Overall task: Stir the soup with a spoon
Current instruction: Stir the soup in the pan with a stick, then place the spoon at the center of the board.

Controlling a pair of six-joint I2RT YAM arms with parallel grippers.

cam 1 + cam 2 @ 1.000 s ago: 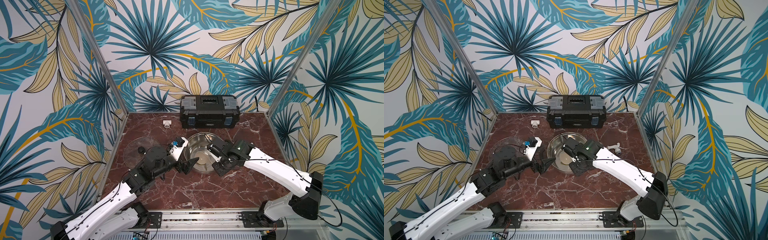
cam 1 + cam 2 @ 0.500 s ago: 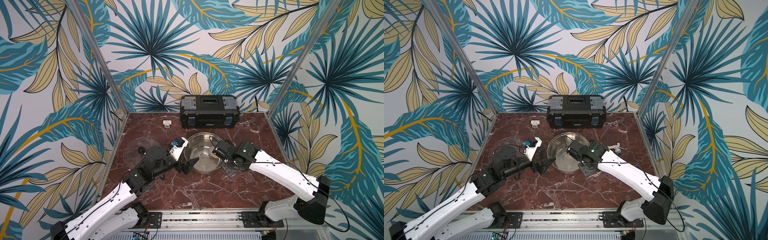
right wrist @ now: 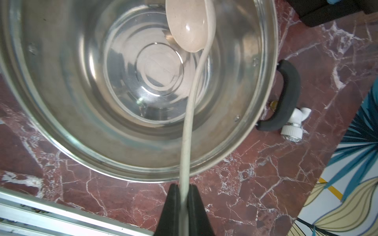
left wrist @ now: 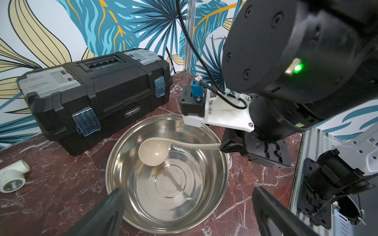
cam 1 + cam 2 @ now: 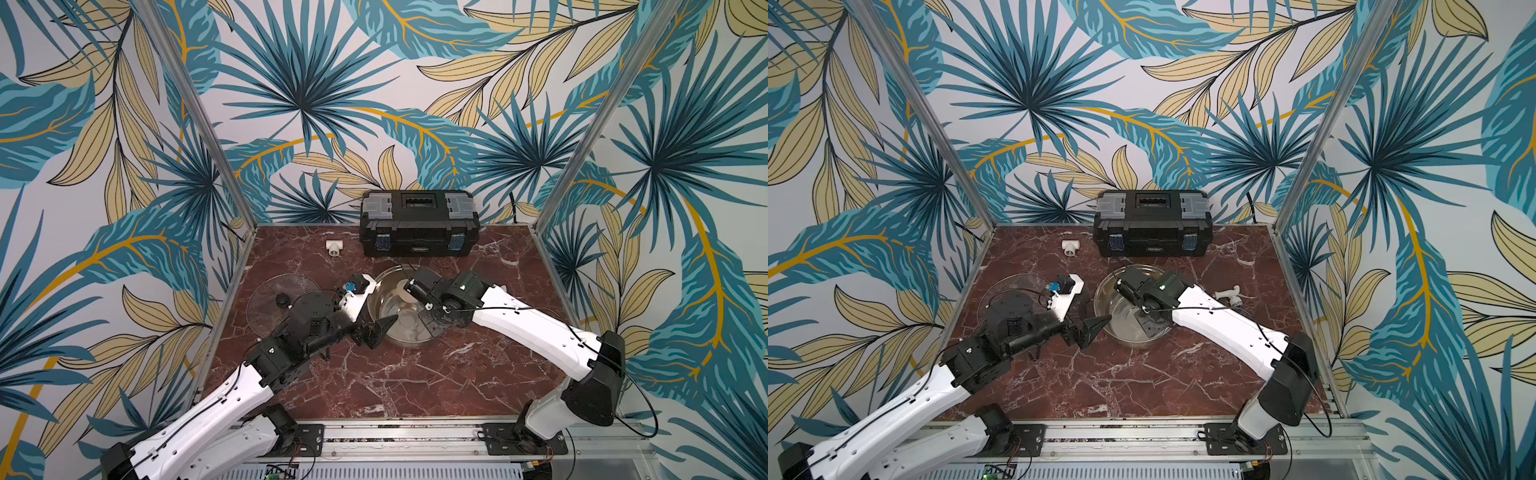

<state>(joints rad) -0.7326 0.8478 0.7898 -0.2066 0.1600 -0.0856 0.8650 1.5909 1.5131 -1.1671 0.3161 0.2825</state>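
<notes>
A steel pot (image 5: 399, 322) (image 5: 1121, 318) with clear liquid stands mid-table. My right gripper (image 3: 183, 187) (image 5: 417, 291) is shut on the thin handle of the spoon (image 3: 190, 26), a cream ladle. The ladle's handle crosses the pot's rim, and its round bowl (image 4: 153, 152) (image 5: 404, 289) hangs inside the pot (image 4: 114, 163) near the far wall. Whether it touches the liquid I cannot tell. My left gripper (image 4: 187, 191) (image 5: 380, 328) (image 5: 1088, 328) is open. Its fingers hang well above the pot's left side without holding anything.
A black toolbox (image 5: 419, 224) stands at the back. A white T fitting (image 5: 333, 248) lies to its left. A glass lid (image 5: 282, 303) lies left of the pot under my left arm. A white fitting (image 5: 1231, 295) (image 3: 294, 124) lies beside the pot's black handle (image 3: 286, 96).
My right arm has swung toward the back, carrying the spoon's bowl from the pot's near side to its far side. The left arm has not moved.
</notes>
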